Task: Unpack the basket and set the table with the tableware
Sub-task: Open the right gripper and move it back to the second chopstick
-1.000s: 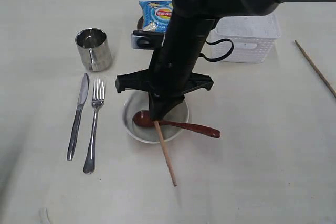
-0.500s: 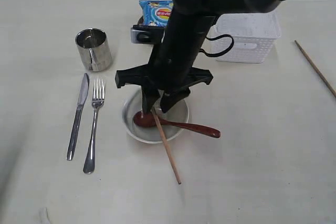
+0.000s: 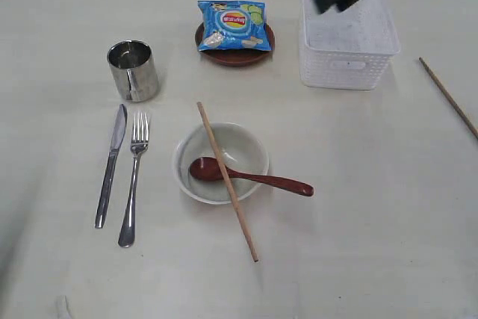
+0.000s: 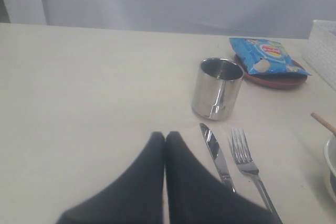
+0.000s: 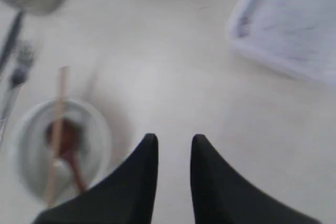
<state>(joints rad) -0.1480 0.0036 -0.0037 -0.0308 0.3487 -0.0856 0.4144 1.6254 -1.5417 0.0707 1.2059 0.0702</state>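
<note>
While the right gripper [image 5: 172, 140] hangs above the table [image 3: 373, 222] with its two fingers spread a little and nothing between them, the left gripper [image 4: 164, 136] is also raised above the table with its fingertips pressed together, also empty; in the exterior view the right one is only a dark blur over the far end of the basket [image 3: 347, 72]. Basket stands upright at the far right of the table; cream bowl [image 3: 246, 151] is mid-table, well apart from it; wooden spoon [image 3: 269, 181] has its head in the bowl, handle over the rim and out to the right; one chopstick [image 3: 239, 214] lies slanted across the bowl's rim and over the spoon, its near end past the bowl; second chopstick [image 3: 448, 96] lies alone at the right edge. Left of the bowl, fork [image 3: 133, 177] and knife [image 3: 110, 166] lie side by side, knife outermost; steel mug [image 3: 133, 70] is upright just beyond them. Brown plate [image 3: 235, 57] sits at the far side between mug and basket; blue chip bag [image 3: 231, 25] rests on it.
</note>
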